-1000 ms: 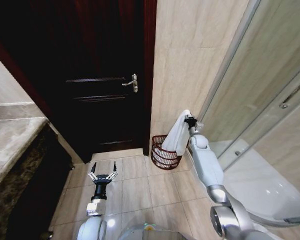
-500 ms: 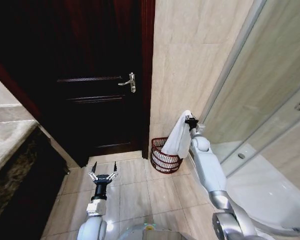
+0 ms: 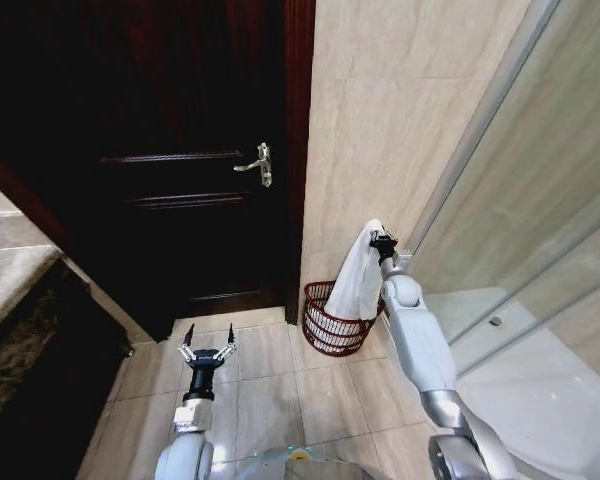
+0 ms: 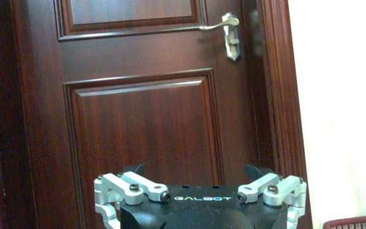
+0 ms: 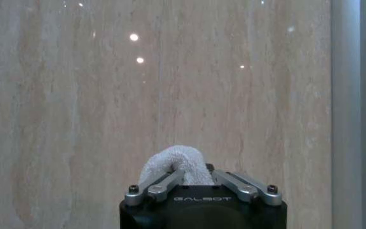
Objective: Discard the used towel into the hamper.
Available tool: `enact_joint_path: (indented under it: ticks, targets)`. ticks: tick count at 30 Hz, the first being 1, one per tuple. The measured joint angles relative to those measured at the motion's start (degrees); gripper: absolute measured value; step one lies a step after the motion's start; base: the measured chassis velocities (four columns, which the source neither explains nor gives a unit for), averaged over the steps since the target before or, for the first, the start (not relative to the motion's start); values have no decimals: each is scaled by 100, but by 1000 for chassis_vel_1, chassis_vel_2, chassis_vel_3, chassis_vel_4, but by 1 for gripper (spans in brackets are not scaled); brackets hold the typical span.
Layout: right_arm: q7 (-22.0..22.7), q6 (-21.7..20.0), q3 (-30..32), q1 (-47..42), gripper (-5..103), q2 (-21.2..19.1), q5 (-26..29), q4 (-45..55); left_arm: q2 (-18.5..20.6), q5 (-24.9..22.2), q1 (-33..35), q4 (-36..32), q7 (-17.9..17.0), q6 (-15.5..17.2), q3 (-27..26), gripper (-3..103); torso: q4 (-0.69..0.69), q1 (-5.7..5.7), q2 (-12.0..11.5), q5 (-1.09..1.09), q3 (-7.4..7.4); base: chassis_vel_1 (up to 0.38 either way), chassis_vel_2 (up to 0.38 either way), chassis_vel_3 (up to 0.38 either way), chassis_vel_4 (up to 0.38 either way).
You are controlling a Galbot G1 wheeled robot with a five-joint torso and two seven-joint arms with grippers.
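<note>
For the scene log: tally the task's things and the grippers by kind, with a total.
Towels: 1, the white towel, hanging from the right gripper above the hamper.
Hampers: 1, the reddish-brown hamper by the wall.
Grippers: 2, the right gripper and the left gripper, jaws open, low over the floor.
Total: 4

- We hold our right arm stretched forward and raised, its white forearm sloping up from the elbow to the wrist.
- Our right claw (image 3: 379, 241) sits at the top of that reach, its fingers (image 5: 164, 183) pinched together on a fold of the white towel (image 3: 357, 280), which hangs down from the grip.
- Our left arm stays low and close to the body, forearm pointing straight ahead.
- Our left claw (image 3: 206, 349) is spread wide, fingers splayed apart, holding nothing.
</note>
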Motion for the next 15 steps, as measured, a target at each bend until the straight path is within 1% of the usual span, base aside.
enact_joint_path:
  ticks: [6,15]
  targets:
    - [22,-6,-2,15,4,-8,5,5,0,0,5,-3,3,-21,1,100,0,-62,-133,0,-68,0,0,0,0]
    - [7,-30,-62,265,4,11,5,-102,0,72,24,35,14,-45,10,100,1,-166,-386,0,-215,0,0,0,0]
